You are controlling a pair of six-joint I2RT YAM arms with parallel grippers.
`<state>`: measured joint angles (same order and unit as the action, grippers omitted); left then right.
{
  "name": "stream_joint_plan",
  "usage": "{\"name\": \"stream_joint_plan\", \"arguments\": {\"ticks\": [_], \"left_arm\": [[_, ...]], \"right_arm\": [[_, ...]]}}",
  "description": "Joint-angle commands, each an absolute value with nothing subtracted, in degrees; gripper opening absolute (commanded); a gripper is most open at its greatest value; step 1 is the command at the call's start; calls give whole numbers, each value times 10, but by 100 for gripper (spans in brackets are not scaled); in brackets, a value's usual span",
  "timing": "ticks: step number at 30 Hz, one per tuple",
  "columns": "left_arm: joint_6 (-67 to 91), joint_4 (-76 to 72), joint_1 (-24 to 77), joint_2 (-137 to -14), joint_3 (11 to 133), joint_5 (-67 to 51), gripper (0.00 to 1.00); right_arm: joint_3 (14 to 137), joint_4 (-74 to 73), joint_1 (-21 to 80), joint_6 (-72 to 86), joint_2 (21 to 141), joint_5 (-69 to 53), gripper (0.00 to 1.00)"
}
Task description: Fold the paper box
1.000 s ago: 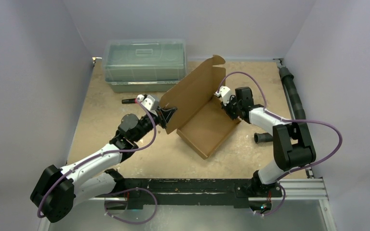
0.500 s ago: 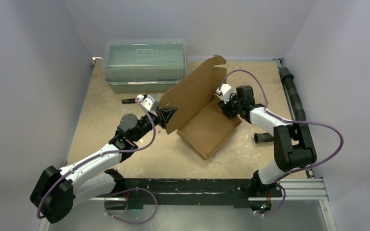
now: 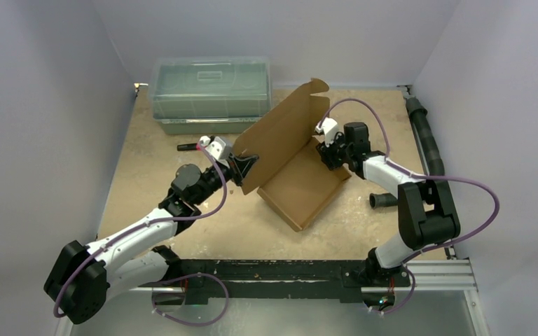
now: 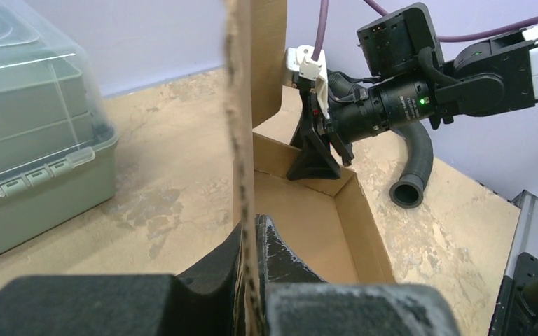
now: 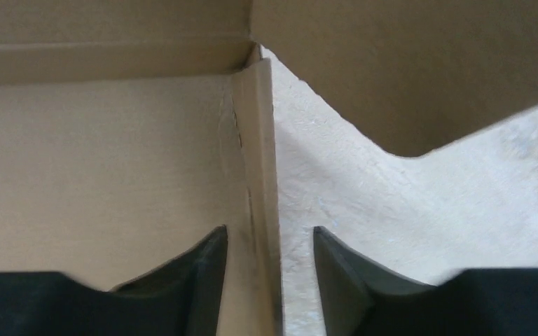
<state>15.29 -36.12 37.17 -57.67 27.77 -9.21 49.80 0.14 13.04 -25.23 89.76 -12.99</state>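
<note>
Paper box (image 3: 300, 183) sits a little right of the middle of the surface (image 3: 147, 175), turned on a diagonal to the arms. Its shallow base tray (image 3: 307, 192) lies flat. The lid panel (image 3: 280, 133) stands up nearly vertical from the tray's far-left long side, with a rounded flap at its top far corner. Left claw (image 3: 242, 166) is at the near-left end of that raised panel. In the left wrist view the corrugated edge runs straight between the two black pads (image 4: 280, 255), closed narrow on the cardboard and pinching it with no visible gap. Right claw (image 3: 326, 150) is at the tray's far-right corner, just beside the lid's inner face and pointing down into the box. In the right wrist view its fingers (image 5: 199, 276) straddle a low upright side wall (image 5: 256, 175) of the tray. The inner finger stands a little clear of the wall, and the outer finger stands clear of it with pale surface showing between them. That claw is partly open and not clamped on anything. Clear greenish plastic bin (image 3: 210, 94), lid on, is at the far left of the surface, apart from the box. A small dark pen-like item (image 3: 185, 147) lies in front of the bin, near the left wrist. A black ribbed hose (image 3: 420, 129) runs along the right edge, and a short black tube (image 3: 382, 201) lies by the right arm's elbow.
</note>
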Motion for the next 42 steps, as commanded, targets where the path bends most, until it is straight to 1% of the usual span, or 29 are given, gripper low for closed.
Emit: {"name": "stream_joint_plan", "arguments": {"ticks": [1, 3, 5, 7, 9, 11, 13, 15, 17, 19, 22, 25, 27, 32, 34, 35, 39, 42], "left_arm": [[125, -380, 372, -582, 311, -91, 0], [109, -376, 372, -588, 315, -85, 0], [91, -373, 372, -600, 322, -83, 0], [68, -366, 371, -616, 335, -86, 0], [40, -365, 371, -634, 345, -99, 0], [9, -370, 369, -653, 354, -116, 0], [-19, -370, 361, -672, 368, -140, 0], [-30, -373, 345, -694, 385, -179, 0], [-18, -380, 319, -721, 410, -237, 0], [11, -397, 290, -749, 428, -307, 0], [51, -411, 259, -801, 472, -399, 0], [51, -366, 250, -849, 525, -454, 0], [46, -341, 249, -870, 547, -473, 0], [44, -340, 248, -887, 555, -490, 0], [43, -335, 247, -893, 558, -502, 0], [39, -330, 247, -894, 560, -506, 0], [16, -309, 244, -893, 557, -502, 0], [3, -300, 243, -891, 554, -497, 0]], "right_arm": [[513, -5, 119, -265, 856, -157, 65], [519, -53, 112, -305, 830, -181, 77], [522, -105, 103, -349, 800, -190, 85], [521, -147, 65, -391, 760, -235, 90], [518, -173, -2, -412, 702, -330, 92], [515, -189, -63, -426, 654, -424, 98], [502, -174, -96, -425, 610, -483, 99], [485, -141, -102, -405, 580, -503, 99], [477, -105, -103, -338, 570, -516, 99], [512, -147, -103, -338, 585, -532, 99], [591, -249, -103, -396, 623, -567, 99], [639, -275, -103, -409, 649, -567, 99], [650, -255, -103, -371, 658, -546, 99], [658, -239, -103, -362, 701, -542, 99], [673, -234, -103, -362, 728, -524, 99], [684, -229, -103, -361, 747, -535, 99], [755, -300, -104, -410, 816, -511, 94], [749, -316, -104, -420, 824, -531, 92]]}}
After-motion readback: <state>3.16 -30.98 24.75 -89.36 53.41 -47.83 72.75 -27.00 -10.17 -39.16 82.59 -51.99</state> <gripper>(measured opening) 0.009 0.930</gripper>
